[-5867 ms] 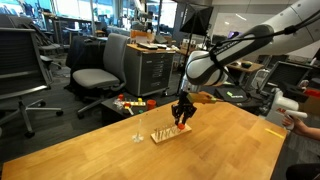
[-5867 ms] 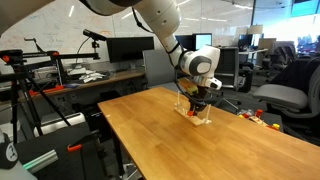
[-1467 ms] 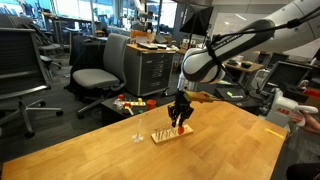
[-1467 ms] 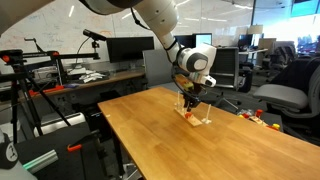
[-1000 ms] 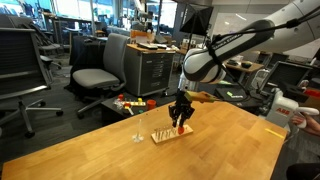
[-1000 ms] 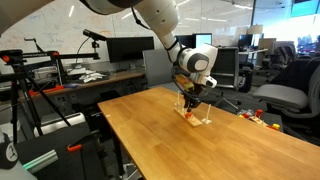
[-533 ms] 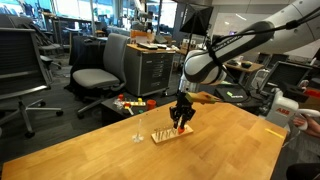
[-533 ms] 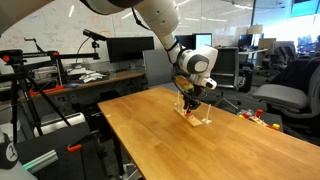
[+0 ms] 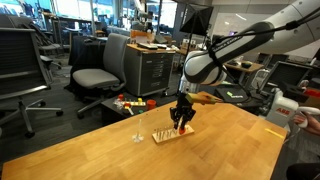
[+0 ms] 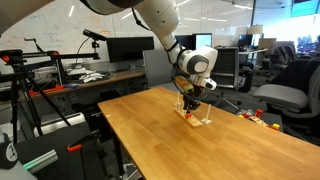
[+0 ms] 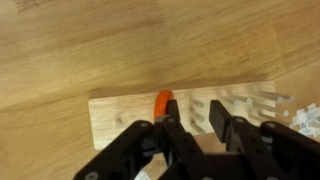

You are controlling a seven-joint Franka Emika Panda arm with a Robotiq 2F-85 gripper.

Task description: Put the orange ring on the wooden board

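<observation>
fingers [image 11: 178, 128] partly open beside the orange ring [image 11: 162, 100], which shows edge-on at their tips. seen from the wrist, the ring shows over the middle of the wooden board [image 11: 115, 118], left of a blurred cluster of pale pegs [image 11: 250, 100]; whether ring and board touch cannot be told. in both exterior views the fingers [image 9: 181, 122] [image 10: 191, 106] point straight down, just above the board [image 9: 171, 133] [image 10: 197, 118]. the arm [image 9: 235, 50] [image 10: 160, 20] comes in from above and to one side, bends at the wrist, and ends in a vertical last link. the board lies flat on a large pale wooden table [image 9: 120, 155] [image 10: 165, 140], near the far edge. a thin whitish upright peg stand [image 9: 138, 130] stands on the table near the board but apart from it. beyond the table edge lie red-and-yellow toys [image 9: 128, 103] [image 10: 255, 116]. the room is an open office, with a grey office chair [image 9: 95, 75], a dark drawer cabinet [image 9: 152, 70] and desks carrying monitors [image 10: 125, 48].
</observation>
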